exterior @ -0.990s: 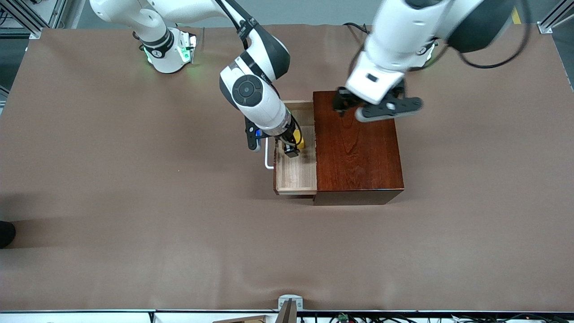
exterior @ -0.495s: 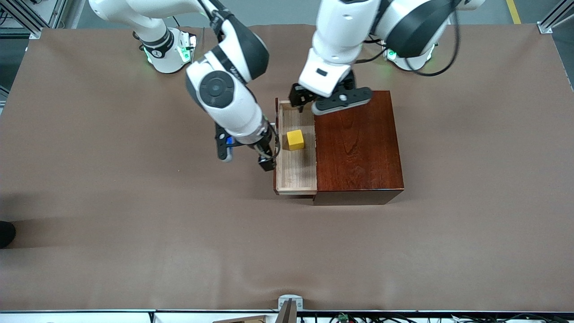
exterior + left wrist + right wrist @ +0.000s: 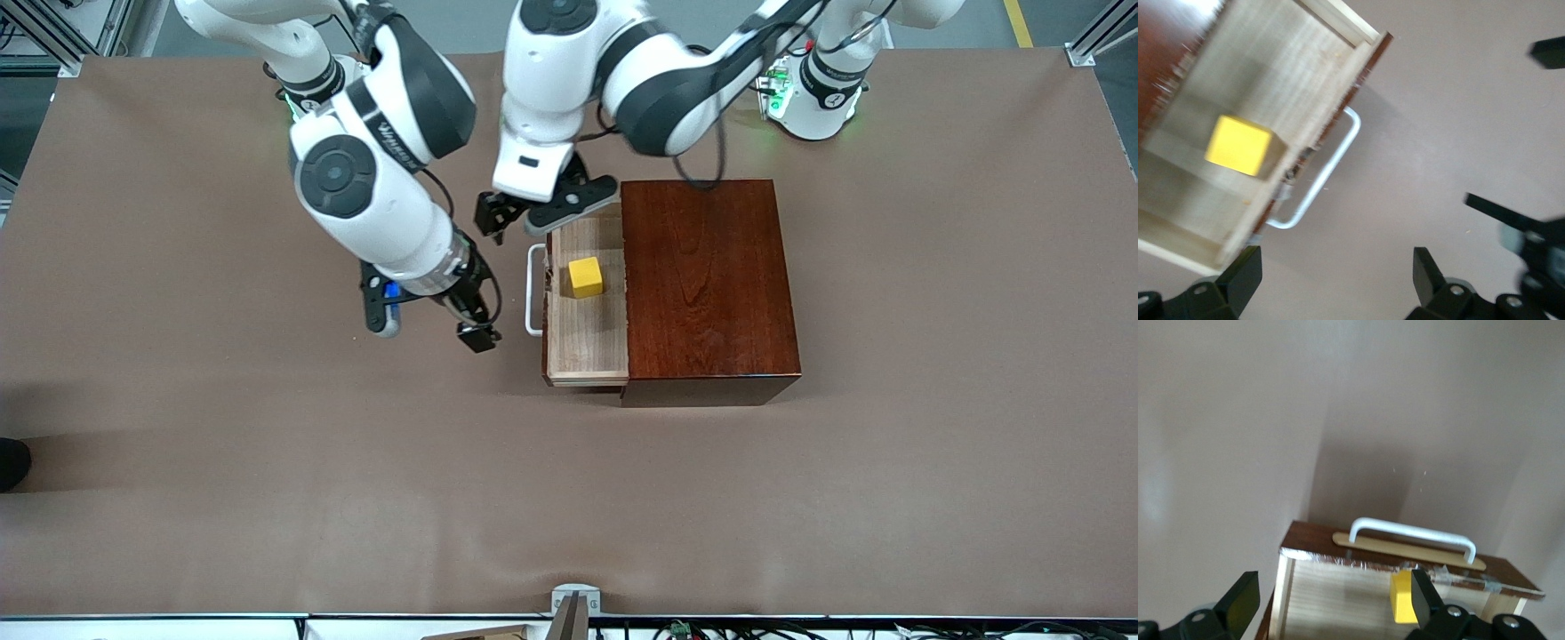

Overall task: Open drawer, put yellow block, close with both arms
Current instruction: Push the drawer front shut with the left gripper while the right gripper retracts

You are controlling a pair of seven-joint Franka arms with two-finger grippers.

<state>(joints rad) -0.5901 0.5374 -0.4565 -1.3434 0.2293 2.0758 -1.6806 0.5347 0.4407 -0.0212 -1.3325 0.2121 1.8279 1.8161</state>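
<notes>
The drawer stands pulled out of the dark mahogany box toward the right arm's end of the table. The yellow block lies loose in the tray; it also shows in the left wrist view and the right wrist view. The white handle is free. My left gripper is open and empty over the table, off the drawer front's corner; in its own view nothing lies between the fingers. My right gripper is open and empty in front of the handle.
The brown cloth-covered table stretches wide on all sides of the box. A small metal bracket sits at the near edge. The two arms come close together above the space in front of the drawer.
The right gripper left the yellow block in the drawer and drew back past the handle. The left gripper swung from over the box, across the drawer, to the table in front of it.
</notes>
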